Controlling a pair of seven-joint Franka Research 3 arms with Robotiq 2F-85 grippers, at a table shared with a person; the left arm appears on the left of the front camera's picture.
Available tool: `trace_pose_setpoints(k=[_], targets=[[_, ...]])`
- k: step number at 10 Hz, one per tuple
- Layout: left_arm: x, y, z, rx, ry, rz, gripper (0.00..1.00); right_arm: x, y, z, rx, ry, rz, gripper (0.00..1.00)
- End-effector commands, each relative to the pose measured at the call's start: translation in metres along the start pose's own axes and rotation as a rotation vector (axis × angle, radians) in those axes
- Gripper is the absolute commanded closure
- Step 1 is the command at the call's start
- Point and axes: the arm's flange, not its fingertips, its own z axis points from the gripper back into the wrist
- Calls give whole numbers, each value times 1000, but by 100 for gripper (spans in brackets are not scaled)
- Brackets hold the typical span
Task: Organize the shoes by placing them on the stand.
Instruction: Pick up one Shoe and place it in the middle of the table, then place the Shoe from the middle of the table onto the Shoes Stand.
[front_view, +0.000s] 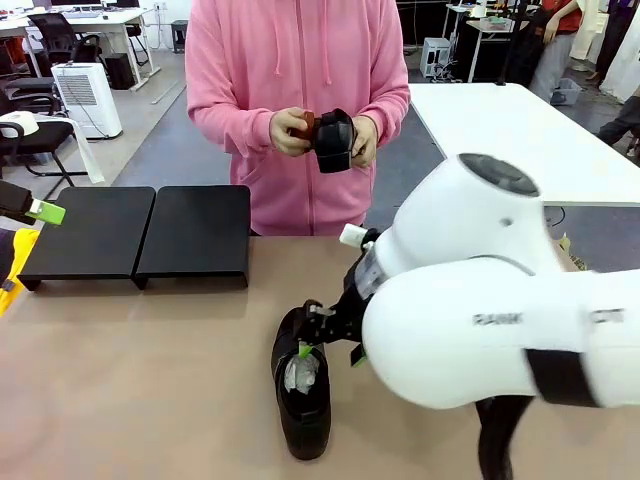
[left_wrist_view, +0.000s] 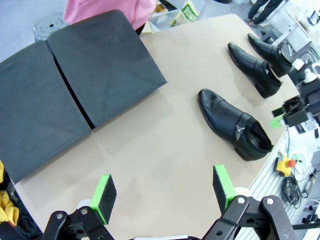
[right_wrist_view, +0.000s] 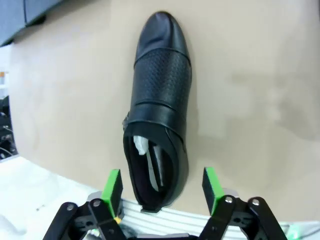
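- R pincer (right_wrist_view: 162, 187): let loose, green pads wide, one each side of the heel of a black shoe (right_wrist_view: 160, 100). Not gripping it.
- Shoe lies flat on the table (right_wrist_view: 260, 100), toe pointing away from the pincer, white paper (right_wrist_view: 150, 162) inside.
- L pincer (left_wrist_view: 163, 192): also spread wide, nothing in it, hangs over bare table near the stand (left_wrist_view: 75, 90).
- Stand sits at the table's left w/ no shoes on it. The shoe is well apart from it.
- Step, I think: just let go of this shoe on the table & back away from it. To take it to the stand well: get the heel in the middle of the pads, squeeze the leather sides not the paper, lift straight up, set it flat on the stand w/ room for the others.
- Two more shoes (left_wrist_view: 252, 62) lie on the table farther off.
- Hard to see: R arm (front_view: 480, 320) blocks much of the table in the front view. Can't tell if the near pad touches the heel. Person's hands (front_view: 288, 132) hold a dark thing (front_view: 335, 140), prob a shoe, plus sth brown. Too small to be sure.
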Motion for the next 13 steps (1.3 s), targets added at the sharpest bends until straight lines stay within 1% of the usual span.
trace_pose_setpoints(k=[1, 2, 10, 11, 12, 13], targets=[[1, 2, 0, -20, -15, -11, 0, -4, -32, 22, -42, 81, 79, 0], [1, 2, 0, -20, -15, -11, 0, 0, 0, 0, 0, 0, 0, 0], [1, 2, 0, -20, -15, -11, 0, 0, 0, 0, 0, 0, 0, 0], [0, 0, 0, 0, 0, 0, 0, -2, -7, 1, -11, 12, 18, 0], [-2, -40, -26, -23, -15, -20, 0, 8, -28, 32, -25, -54, -51, 0], [-7, -83, -49, -17, 5, -30, 0, 17, -48, 63, -63, -132, -125, 0]])
